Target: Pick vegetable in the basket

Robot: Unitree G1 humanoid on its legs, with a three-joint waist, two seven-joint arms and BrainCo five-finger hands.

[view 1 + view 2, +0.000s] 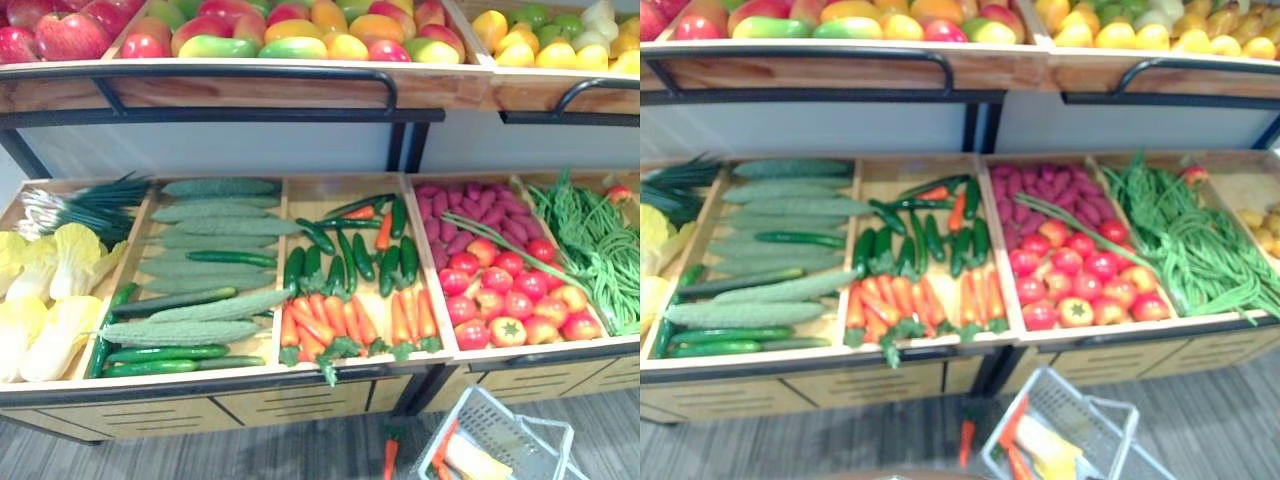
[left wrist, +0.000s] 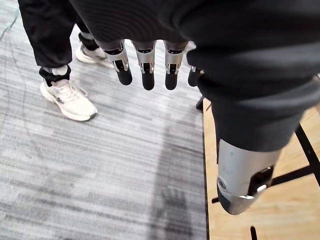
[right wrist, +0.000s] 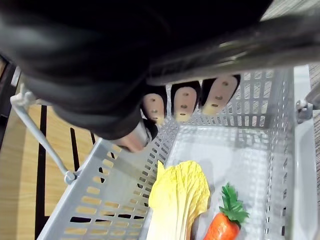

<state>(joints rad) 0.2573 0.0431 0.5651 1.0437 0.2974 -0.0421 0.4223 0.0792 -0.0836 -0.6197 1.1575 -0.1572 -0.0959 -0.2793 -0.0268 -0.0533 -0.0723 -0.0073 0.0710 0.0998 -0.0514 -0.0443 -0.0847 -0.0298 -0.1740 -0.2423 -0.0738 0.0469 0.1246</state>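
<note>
The left robot hand [image 2: 146, 67] hangs low over the grey floor [image 2: 100, 165], fingers straight and apart, holding nothing. The vegetables lie ahead of and above it in wooden bins [image 1: 315, 195]: pale leafy cabbages [image 1: 50, 300], warty green gourds [image 1: 180, 332], then smooth tapered carrots [image 1: 335, 320], their long axes running front to back. Lower right, the right robot hand [image 3: 185, 102] is curled round the handle [image 3: 240, 52] of a perforated plastic basket [image 3: 100, 200] holding a yellow cabbage [image 3: 177, 195] and two small carrots [image 3: 222, 230]. The free left robot hand looks better placed to pick.
</note>
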